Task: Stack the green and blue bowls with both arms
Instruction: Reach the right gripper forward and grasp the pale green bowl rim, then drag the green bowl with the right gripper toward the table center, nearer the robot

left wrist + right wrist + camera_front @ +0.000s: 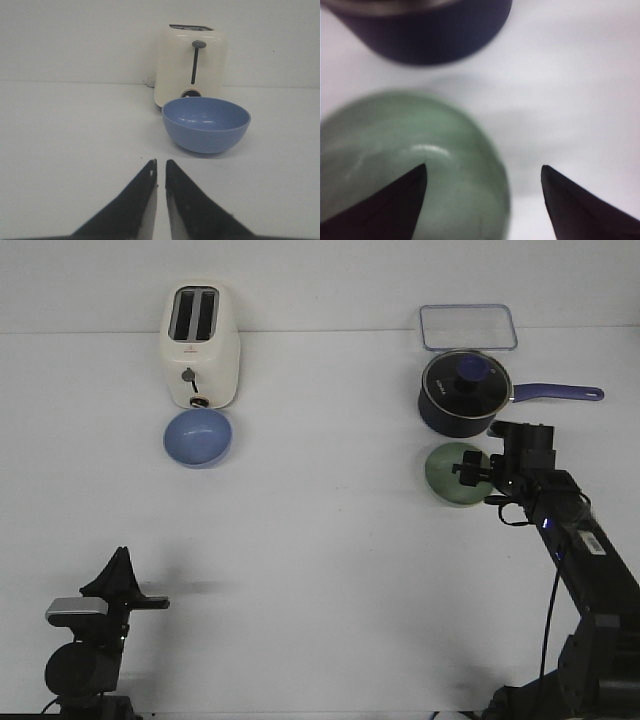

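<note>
The blue bowl (198,437) sits upright just in front of the toaster at the far left; it also shows in the left wrist view (206,123). My left gripper (120,570) is shut and empty, low at the near left, well short of the blue bowl (161,162). The green bowl (452,475) sits in front of the saucepan at the right. My right gripper (478,472) is open over the green bowl's right rim (484,170), one finger above the inside of the bowl (395,165), the other outside it.
A cream toaster (201,346) stands at the back left. A dark navy lidded saucepan (463,390) with its long handle pointing right stands just behind the green bowl, and a clear plastic container (467,326) lies behind it.
</note>
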You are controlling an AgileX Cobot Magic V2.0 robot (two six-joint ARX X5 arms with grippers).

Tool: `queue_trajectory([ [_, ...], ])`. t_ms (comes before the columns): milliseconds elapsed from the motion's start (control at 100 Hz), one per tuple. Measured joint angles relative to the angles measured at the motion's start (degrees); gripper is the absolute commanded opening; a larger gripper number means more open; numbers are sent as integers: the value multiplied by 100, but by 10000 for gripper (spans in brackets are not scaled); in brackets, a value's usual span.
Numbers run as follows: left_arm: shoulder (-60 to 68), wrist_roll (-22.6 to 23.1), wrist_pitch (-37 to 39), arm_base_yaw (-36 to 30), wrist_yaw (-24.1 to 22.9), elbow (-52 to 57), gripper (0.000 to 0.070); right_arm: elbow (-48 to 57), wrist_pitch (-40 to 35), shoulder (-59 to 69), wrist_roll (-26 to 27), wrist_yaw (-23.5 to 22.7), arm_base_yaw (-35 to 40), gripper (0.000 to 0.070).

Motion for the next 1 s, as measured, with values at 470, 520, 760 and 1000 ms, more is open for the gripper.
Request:
queue_trajectory([
  [470, 0, 0, 0, 0, 2, 0, 14, 4, -155, 7, -94, -262, -44, 0],
  [520, 0, 0, 0, 0, 0, 0, 14, 4, -219, -229, -120, -404, -55, 0],
  [760, 0, 0, 0, 0, 0, 0, 14, 22, -730, -1696, -24, -1456, 116, 0],
  [1000, 0, 0, 0, 0, 2, 0, 14, -450, -1025, -2326, 11, -1480, 1458, 0],
])
